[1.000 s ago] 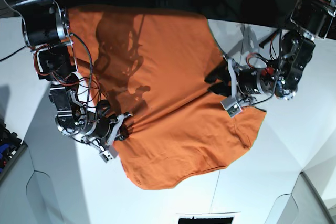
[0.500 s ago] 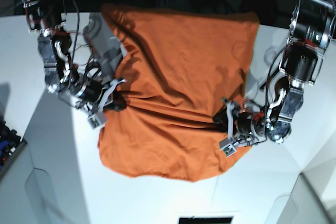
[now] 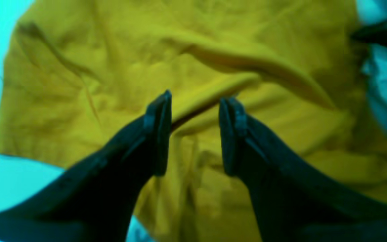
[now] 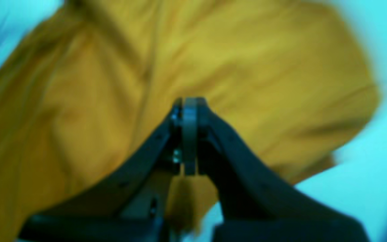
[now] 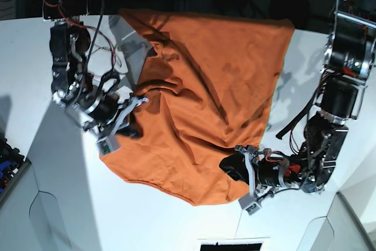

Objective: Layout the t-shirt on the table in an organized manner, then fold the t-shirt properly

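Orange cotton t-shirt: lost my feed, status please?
Right gripper shut at cloth edge. Left gripper open over a fold, not gripping. Orange cotton t-shirt rumpled on white table, unfolded. Nothing in the way.

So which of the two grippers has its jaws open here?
The left gripper: its jaws stand apart over the t-shirt. The right gripper is shut, jaws pressed together.

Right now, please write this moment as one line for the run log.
phase: laying out | t-shirt: rumpled on table | left gripper: open above a cloth ridge | right gripper: shut at the shirt's edge
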{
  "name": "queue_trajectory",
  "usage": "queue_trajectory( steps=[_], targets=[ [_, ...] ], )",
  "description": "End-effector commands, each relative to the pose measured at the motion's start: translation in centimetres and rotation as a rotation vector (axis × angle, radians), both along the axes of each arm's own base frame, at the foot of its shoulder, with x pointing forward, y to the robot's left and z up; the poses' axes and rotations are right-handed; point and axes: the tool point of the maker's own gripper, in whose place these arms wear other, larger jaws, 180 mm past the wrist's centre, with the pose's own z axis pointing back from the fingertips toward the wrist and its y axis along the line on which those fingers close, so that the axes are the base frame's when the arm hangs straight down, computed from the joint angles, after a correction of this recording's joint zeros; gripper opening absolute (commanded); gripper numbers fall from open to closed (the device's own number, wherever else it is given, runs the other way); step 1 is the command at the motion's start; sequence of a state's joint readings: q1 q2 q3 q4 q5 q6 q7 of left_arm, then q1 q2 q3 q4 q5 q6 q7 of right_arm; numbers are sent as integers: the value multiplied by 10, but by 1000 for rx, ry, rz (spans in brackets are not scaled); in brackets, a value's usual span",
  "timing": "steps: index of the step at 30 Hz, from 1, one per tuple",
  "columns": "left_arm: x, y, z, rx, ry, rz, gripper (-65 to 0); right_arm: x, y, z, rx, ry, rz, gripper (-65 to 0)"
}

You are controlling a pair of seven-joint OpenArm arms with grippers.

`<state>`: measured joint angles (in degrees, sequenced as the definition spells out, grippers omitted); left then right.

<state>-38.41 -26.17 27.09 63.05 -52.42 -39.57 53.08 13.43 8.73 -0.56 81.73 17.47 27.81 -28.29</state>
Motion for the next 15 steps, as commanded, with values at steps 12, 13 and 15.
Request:
queue_trajectory(
  steps=[12,13,15],
  targets=[
    [-132,37,-65,58,193,-95,-390,100,-24,12,-77,-61,-75,-650],
    [-146,38,-73,65,220,-104,-390,103,-25,6,-102,-45,-68,-650],
    [-170,39,-90,80,279,-114,-390,105,-26,-12,-175,0,-41,-650]
  ],
)
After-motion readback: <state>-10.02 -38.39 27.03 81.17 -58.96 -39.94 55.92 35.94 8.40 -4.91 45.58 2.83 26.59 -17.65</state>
